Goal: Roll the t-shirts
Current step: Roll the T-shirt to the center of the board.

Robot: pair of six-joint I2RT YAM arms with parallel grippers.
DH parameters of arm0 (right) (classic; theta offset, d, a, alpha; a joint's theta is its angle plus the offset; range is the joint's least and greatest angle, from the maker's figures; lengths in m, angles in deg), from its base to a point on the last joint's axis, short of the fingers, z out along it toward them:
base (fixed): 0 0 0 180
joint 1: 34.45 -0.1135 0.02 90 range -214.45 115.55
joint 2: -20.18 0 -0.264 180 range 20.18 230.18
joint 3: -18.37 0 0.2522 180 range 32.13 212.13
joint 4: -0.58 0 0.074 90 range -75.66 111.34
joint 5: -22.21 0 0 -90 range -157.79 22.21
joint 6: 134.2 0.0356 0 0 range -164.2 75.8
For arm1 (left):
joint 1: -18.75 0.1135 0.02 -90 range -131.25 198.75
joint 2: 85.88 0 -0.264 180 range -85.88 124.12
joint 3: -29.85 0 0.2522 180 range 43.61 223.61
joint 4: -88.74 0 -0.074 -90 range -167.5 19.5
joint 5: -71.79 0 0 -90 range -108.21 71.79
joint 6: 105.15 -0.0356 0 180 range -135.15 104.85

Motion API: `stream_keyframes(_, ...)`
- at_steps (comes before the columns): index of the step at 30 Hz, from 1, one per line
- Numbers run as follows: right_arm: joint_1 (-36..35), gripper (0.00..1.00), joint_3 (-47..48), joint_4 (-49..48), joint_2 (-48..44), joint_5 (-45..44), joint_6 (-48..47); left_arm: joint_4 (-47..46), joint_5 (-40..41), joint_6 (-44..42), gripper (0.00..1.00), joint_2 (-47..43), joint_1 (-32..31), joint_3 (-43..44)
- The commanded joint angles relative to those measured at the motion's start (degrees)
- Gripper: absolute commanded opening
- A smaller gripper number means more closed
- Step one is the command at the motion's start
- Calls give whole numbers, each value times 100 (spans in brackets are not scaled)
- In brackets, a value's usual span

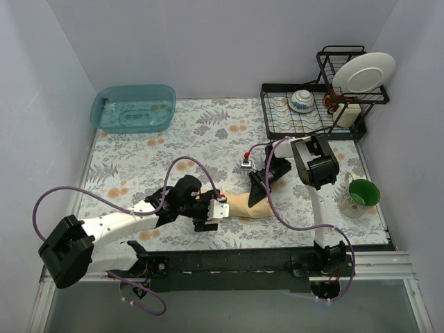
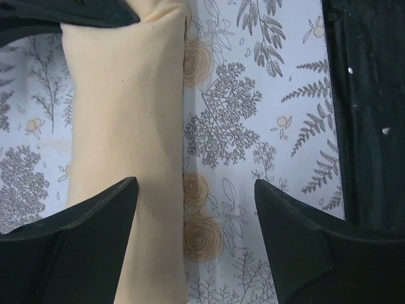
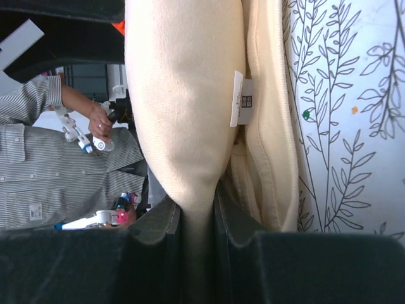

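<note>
A cream t-shirt [image 1: 239, 205], rolled into a long bundle, lies on the floral tablecloth between the two arms. My left gripper [image 1: 215, 209] is at its left end with the jaws wide apart. In the left wrist view the roll [image 2: 126, 114] runs under the left finger [image 2: 95, 234], and the gap of the gripper [image 2: 195, 183] holds only the roll's edge and bare cloth. My right gripper [image 1: 259, 193] is at the right end. The right wrist view has that gripper [image 3: 197, 212] pinched shut on a fold of the t-shirt [image 3: 183, 95], beside a white label [image 3: 239, 98].
A blue plastic tub [image 1: 133, 107] stands at the back left. At the back right, a black dish rack [image 1: 277, 121] holds a bowl [image 1: 302, 100] and a white plate [image 1: 363, 73]. A green cup [image 1: 363, 193] stands right of the right arm. The small red-topped object [image 1: 248, 163] behind the roll is my right wrist camera.
</note>
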Motion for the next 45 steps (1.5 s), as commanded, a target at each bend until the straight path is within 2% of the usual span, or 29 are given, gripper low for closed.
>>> stream_keyframes(1, 113, 1, 11, -297, 467, -81, -13, -1423, 627, 245, 73, 64, -440, -176)
stream_keyframes(7, 131, 1, 11, -192, 669, 60, -13, -2162, 952, 289, 73, 801, -968, -265)
stream_keyframes(14, 131, 1, -103, -95, 801, 306, -118, -2978, 1839, 333, 71, 2022, -1180, -116)
stream_keyframes(17, 131, 1, -243, -86, 828, 350, -136, -3137, 2113, 333, 70, 2218, -1197, 16)
stream_keyframes(26, 131, 1, -543, -78, 1003, 491, -153, -2682, 2262, 210, 68, 2578, -1206, 245)
stream_keyframes(30, 166, 1, -569, -77, 951, 482, -153, -1935, 1885, 263, 59, 2736, -1206, 517)
stream_keyframes(33, 288, 10, -587, -95, 618, 438, -232, -1320, 1464, 333, 55, 2789, -1197, 746)
stream_keyframes(34, 402, 35, -578, -95, 495, 456, -241, -1214, 1341, 333, 55, 2763, -1171, 763)
stream_keyframes(35, 473, 80, -560, -104, 224, 456, -241, -1013, 1252, 342, 55, 2720, -1162, 790)
stream_keyframes(36, 560, 98, -534, -95, 82, 465, -250, -880, 990, 342, 55, 2693, -1136, 816)
stream_keyframes(40, 1253, 98, -464, -104, -604, 404, -250, -414, 567, 632, 55, 2588, -1057, 921)
stream_keyframes(45, 1677, 98, -832, -279, -1684, -264, -488, 227, -13, 921, 57, 2622, -934, 1220)
